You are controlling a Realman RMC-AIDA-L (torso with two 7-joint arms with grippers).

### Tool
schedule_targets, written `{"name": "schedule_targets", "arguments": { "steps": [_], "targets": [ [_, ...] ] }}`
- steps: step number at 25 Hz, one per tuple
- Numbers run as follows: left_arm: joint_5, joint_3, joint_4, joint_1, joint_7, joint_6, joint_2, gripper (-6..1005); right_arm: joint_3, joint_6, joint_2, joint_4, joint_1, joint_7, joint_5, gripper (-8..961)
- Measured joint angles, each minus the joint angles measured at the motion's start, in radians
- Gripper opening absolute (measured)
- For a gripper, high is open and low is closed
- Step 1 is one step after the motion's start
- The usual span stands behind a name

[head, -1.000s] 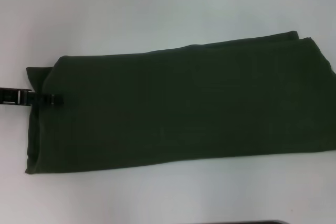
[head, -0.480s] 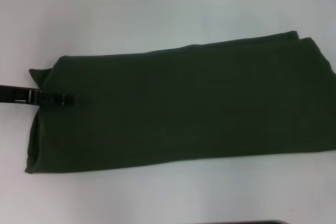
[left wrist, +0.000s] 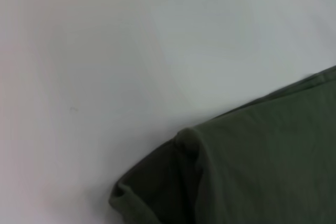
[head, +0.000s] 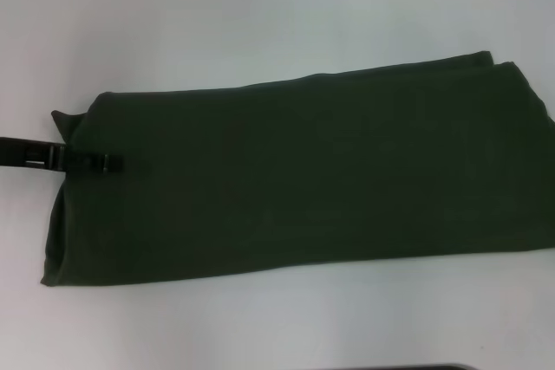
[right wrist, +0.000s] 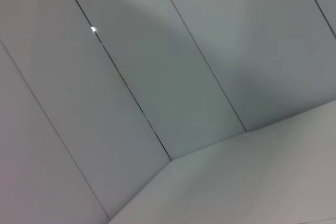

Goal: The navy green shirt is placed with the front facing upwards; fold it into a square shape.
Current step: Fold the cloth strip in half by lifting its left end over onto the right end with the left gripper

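On the white desk point(head: 260, 23) the shirt point(head: 303, 171) lies flat, folded into a long green band with no print showing. At the shirt's left short end the left gripper point(head: 87, 163) reaches in from the side, thin black fingers point(head: 108, 163) lying over the cloth edge; can't tell if they pinch it. Right gripper out of sight, its camera showing only wall panels point(right wrist: 157, 77).

One navy green shirt point(head: 295, 171), one left gripper point(head: 104, 163), one table point(head: 260, 15).
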Motion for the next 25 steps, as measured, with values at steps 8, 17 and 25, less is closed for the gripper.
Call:
{"name": "schedule_targets", "arguments": {
  "steps": [8, 17, 25],
  "targets": [
    [0.0, 0.0, 0.003, -0.007, 0.001, -0.003, 0.0, 846, 0.0, 0.0, 0.0, 0.0, 0.0, 0.001, 0.0, 899],
    [0.003, 0.003, 0.0, -0.013, -0.02, -0.028, 0.003, 541, 0.0, 0.0, 0.0, 0.0, -0.001, 0.005, 0.001, 899],
    [0.005, 0.009, -0.005, -0.016, -0.022, -0.038, 0.007, 386, 0.0, 0.0, 0.0, 0.0, -0.003, 0.005, 0.002, 900]
  ]
}}
